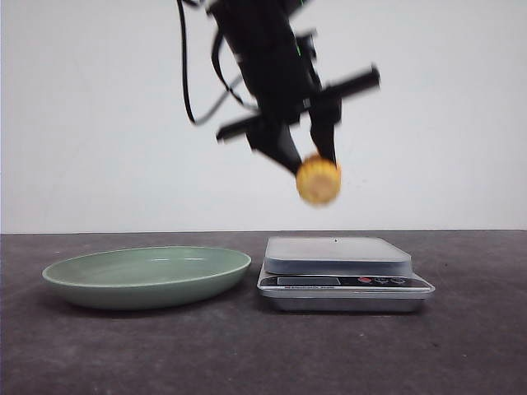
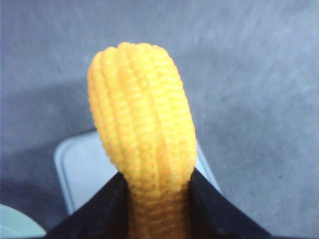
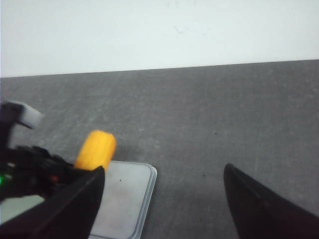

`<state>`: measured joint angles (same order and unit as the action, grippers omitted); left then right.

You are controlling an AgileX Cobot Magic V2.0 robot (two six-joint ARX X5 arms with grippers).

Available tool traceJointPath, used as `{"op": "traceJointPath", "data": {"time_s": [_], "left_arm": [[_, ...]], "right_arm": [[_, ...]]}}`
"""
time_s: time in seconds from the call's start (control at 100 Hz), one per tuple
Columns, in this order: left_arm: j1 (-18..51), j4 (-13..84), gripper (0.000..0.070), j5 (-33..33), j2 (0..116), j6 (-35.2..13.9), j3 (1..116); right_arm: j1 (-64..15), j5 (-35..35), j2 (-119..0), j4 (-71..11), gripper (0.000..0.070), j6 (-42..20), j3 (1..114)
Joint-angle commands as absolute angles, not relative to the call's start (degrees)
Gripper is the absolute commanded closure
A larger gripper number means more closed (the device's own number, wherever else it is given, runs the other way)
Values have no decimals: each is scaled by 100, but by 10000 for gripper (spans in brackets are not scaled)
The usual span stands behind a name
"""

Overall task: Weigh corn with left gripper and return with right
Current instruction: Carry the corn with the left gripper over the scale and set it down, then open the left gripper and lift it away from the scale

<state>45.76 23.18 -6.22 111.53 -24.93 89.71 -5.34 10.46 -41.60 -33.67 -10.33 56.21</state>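
Observation:
My left gripper (image 1: 309,164) is shut on the corn (image 1: 319,180), a yellow-orange ribbed cob chunk, and holds it in the air above the kitchen scale (image 1: 338,255). In the left wrist view the corn (image 2: 142,129) sits between the two black fingers (image 2: 99,209), with the scale's platform (image 2: 82,169) below it. My right gripper (image 3: 163,174) is open and empty, its fingers wide apart. It does not show in the front view. The right wrist view shows the corn (image 3: 95,149) over the scale (image 3: 124,199).
A green shallow plate (image 1: 148,276) lies on the dark table to the left of the scale; its rim shows in the left wrist view (image 2: 15,226). A white wall stands behind the table. The left arm's cables (image 1: 193,82) hang near its wrist.

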Motion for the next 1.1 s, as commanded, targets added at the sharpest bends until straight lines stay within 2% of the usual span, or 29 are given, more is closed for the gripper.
{"op": "traceJointPath", "data": {"time_s": [0.0, 0.23, 0.31, 0.39, 0.43, 0.47, 0.71, 0.89, 1.09], "left_arm": [[4670, 2226, 696, -666, 11399, -2655, 9135], [4692, 2178, 685, -666, 11769, -2665, 9135], [4692, 2178, 575, -663, 11802, -2663, 9135], [4698, 2152, 361, -663, 11804, -2661, 9135], [4709, 2132, 290, -663, 11802, -2644, 9135], [4716, 2128, 257, -666, 11802, -2637, 9135], [4755, 2169, 256, -762, 11535, -2257, 9214], [4753, 2281, 263, -1299, 10632, -1601, 9242], [4724, 2786, 266, -2123, 8949, -471, 9242]], "right_arm": [[-550, 1046, -4182, -3328, 224, -1002, 5734], [-550, 1044, -4182, -3398, 224, -991, 5734], [-550, 1044, -4182, -3461, 223, -974, 5734], [-550, 1044, -4182, -3485, 223, -967, 5734], [-550, 1044, -4182, -3483, 221, -967, 5734], [-550, 1044, -4182, -3481, 214, -967, 5734], [-550, 1044, -4185, -3481, 213, -952, 5734], [-550, 1046, -4185, -3479, 213, -948, 5734], [-572, 1076, -4206, -3433, 213, -849, 5734]]}}
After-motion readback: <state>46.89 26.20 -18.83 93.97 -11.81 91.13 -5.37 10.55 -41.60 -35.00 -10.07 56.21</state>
